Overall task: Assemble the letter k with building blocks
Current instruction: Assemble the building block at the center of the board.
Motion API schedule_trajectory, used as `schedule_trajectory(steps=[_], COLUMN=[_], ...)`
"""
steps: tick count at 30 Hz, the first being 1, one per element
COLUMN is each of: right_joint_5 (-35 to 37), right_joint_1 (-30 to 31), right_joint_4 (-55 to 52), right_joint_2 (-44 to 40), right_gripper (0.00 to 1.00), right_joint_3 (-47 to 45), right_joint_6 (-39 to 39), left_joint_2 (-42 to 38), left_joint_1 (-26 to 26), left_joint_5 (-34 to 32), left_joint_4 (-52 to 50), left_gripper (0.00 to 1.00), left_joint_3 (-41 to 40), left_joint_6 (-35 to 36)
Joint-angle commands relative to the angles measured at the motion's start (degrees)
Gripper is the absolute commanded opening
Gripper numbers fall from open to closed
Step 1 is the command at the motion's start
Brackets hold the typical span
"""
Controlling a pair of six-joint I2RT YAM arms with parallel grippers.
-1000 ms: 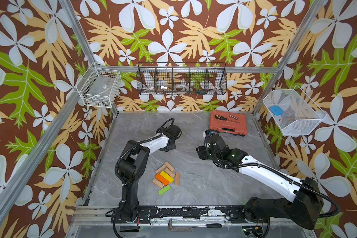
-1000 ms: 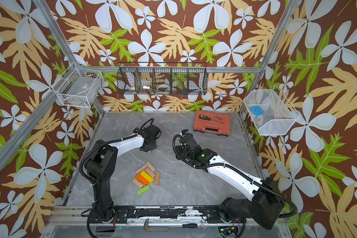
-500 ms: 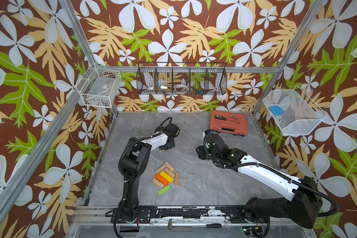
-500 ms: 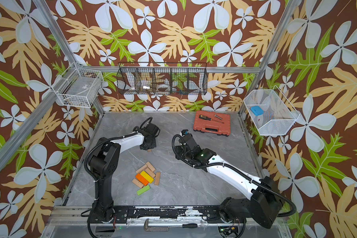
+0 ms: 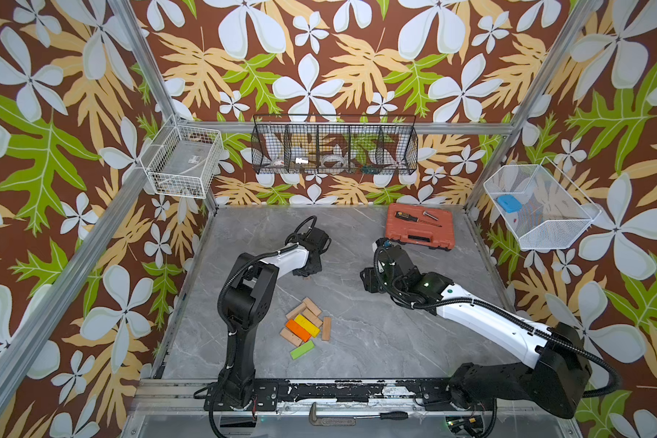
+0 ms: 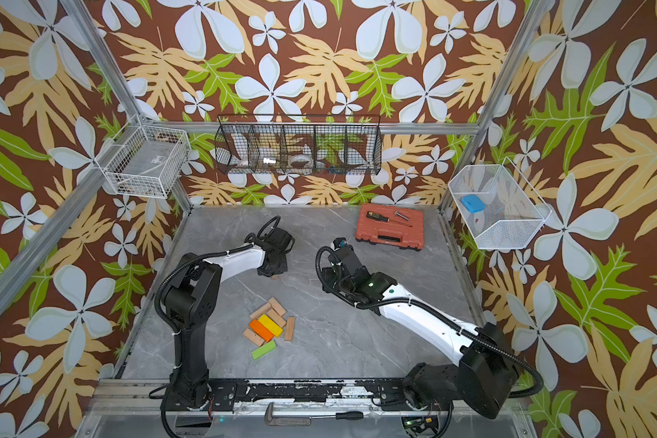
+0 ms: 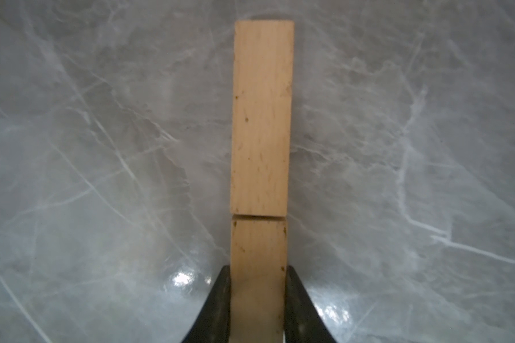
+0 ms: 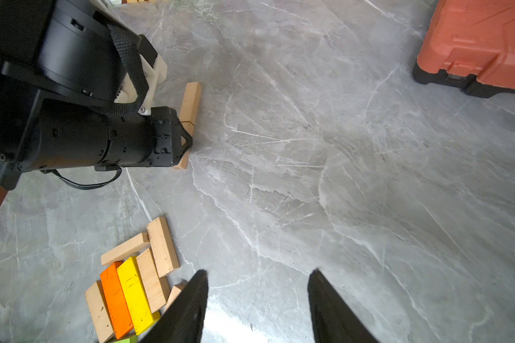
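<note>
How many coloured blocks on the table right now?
3. Orange block and yellow block lie side by side in the pile; green block at the pile's near edge. Any under the left arm would be hidden.

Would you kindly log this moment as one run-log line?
left gripper: shut on plain block | end-on to second plain block | right gripper: open, empty | pile: unsorted
</note>
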Motion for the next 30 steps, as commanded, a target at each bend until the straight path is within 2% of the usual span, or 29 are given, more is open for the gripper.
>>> schedule_trajectory(steps=[1, 13, 18, 26, 30], right_joint_5=[0.35, 0.26, 0.44, 0.53, 0.70], right_joint_1=[0.05, 0.03, 0.02, 0.05, 0.05], right_joint_4=[0.52, 0.53, 0.49, 0.60, 0.71], right_joint_2=[-0.11, 0.19, 0.11, 0.11, 0.11], right_gripper=[0.57, 0.57, 0.57, 0.57, 0.57], right_joint_3=[0.03, 0.34, 0.29, 0.36, 0.10], right_joint_6=[0.83, 0.87, 1.03, 0.89, 1.01], left_joint_2=[0.40, -0.20, -1.91, -9.08, -16.98], left_joint_1=[0.19, 0.39, 0.44, 0.40, 0.30], left_joint_5=[-0.80, -0.54, 0.46, 3.35, 5.76], left_joint_4=[-2.13, -3.34, -3.36, -2.44, 0.07], left_gripper=[0.29, 0.34, 0.41, 0.43, 0.44], left_joint_3=[0.24, 1.50, 1.78, 0.32, -5.37], left_joint_6=[1.19, 1.24, 1.23, 0.96, -0.50])
